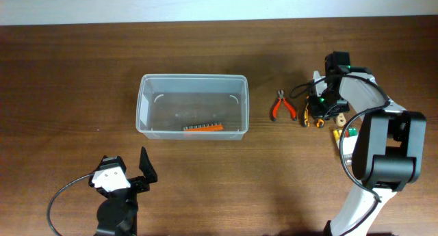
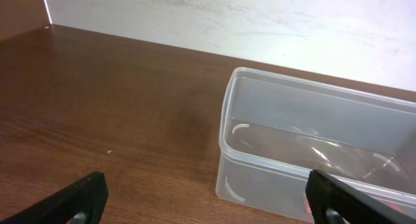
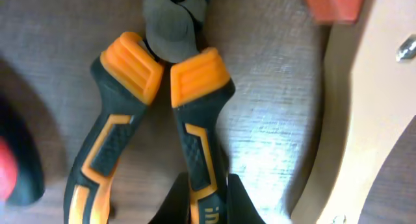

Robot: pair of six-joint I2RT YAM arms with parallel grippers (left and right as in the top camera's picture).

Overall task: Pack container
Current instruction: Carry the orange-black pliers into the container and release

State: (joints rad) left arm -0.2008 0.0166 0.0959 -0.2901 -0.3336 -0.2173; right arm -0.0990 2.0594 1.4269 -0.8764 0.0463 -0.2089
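The container (image 1: 144,105) is a clear plastic tub at mid-table; an orange strip of bits (image 1: 203,127) lies inside at its near wall. My right gripper (image 1: 316,111) is low over orange-and-black pliers (image 1: 305,117) to the right of the tub. In the right wrist view its fingers (image 3: 208,208) are shut on one handle of these pliers (image 3: 133,71), which lie on the table. My left gripper (image 1: 129,170) is open and empty near the front edge; in its view the fingers (image 2: 211,208) frame the tub's corner (image 2: 224,130).
Red-handled pliers (image 1: 281,107) lie between the tub and my right gripper. A pale wooden piece (image 3: 364,120) lies right of the held pliers. Small orange and green items (image 1: 348,132) lie near the right arm's base.
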